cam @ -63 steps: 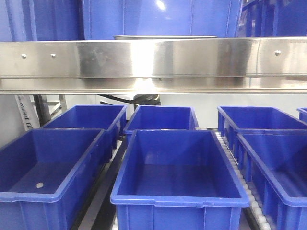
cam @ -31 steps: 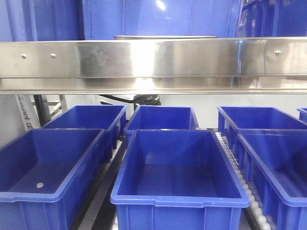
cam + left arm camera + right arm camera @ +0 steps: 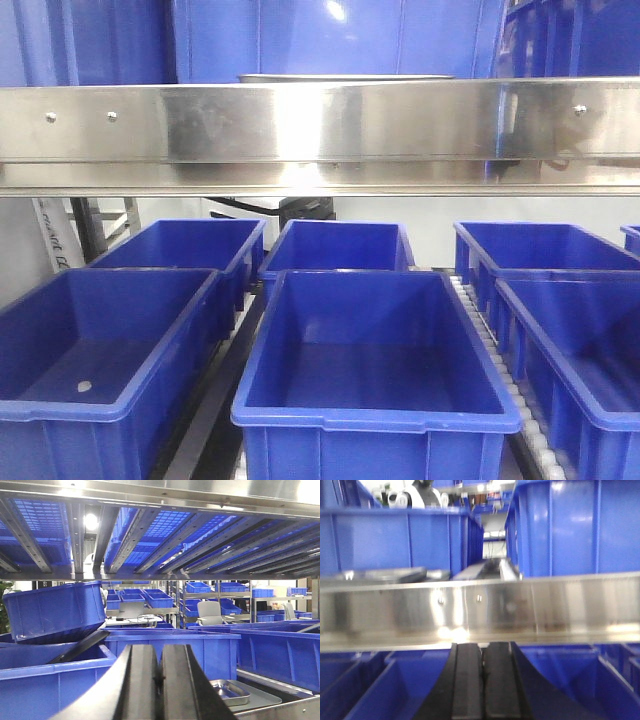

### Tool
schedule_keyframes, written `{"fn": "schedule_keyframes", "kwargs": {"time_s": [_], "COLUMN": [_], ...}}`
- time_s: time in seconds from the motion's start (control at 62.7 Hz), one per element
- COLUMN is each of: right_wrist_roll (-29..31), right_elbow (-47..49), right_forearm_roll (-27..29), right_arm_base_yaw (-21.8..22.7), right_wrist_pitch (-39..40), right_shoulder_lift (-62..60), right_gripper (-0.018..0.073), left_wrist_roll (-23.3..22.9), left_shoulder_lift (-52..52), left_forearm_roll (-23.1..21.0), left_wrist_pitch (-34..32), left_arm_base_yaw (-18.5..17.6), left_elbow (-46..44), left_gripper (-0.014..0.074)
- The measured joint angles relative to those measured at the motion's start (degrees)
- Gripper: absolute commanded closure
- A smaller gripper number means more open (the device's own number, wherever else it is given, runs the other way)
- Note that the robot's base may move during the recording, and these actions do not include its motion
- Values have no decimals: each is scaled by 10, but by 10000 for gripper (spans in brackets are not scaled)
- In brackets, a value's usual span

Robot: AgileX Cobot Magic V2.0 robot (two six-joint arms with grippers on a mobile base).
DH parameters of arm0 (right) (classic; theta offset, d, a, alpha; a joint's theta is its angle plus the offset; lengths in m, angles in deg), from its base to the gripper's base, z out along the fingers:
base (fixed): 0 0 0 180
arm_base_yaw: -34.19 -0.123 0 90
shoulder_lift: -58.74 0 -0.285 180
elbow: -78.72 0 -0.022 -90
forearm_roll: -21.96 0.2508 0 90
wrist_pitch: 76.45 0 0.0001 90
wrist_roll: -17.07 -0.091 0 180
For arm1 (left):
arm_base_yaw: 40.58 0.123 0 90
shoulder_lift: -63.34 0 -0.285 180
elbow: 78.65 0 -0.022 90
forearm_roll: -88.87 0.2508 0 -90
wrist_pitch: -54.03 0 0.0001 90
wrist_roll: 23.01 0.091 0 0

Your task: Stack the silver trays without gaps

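Shiny steel silver trays [image 3: 231, 692], shallow, flat-rimmed

We see bright overhead light: glare blooms on the steel shelf beam [image 3: 320, 125] in the front view, a ceiling lamp [image 3: 90, 521] flares in the left wrist view, and the right wrist view is blurred throughout.

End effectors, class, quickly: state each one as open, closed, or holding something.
Left end effector: closed, pads together, holding nothing.
Right end effector: closed, pads together, holding nothing.
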Motion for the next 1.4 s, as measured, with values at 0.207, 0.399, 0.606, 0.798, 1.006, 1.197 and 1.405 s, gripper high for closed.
{"fn": "schedule_keyframes", "kwargs": {"time_s": [0.207,0.399,0.606,0.798,1.006,1.197,1.405], "right_wrist_roll": [0,0,0,0,0,0,0], "right_elbow": [0,0,0,0,0,0,0], "right_forearm_roll": [0,-5,-6,-8,-8,-8,-8], "right_arm_base_yaw": [0,0,0,0,0,0,0], "right_wrist_pitch": [-20,-21,-24,-24,-24,-24,-24], "right_shoulder_lift": [0,0,0,0,0,0,0], "right_gripper": [638,638,638,638,638,638,638], "left_wrist_roll": [0,0,0,0,0,0,0], "left_shoulder_lift": [0,0,0,0,0,0,0], "left_forearm_roll": [0,0,0,0,0,0,0], "left_wrist_pitch": [0,0,0,0,0,0,0], "left_arm_base_yaw": [0,0,0,0,0,0,0], "left_elbow": [0,0,0,0,0,0,0], "left_gripper": [605,605,605,605,605,605,605]}}
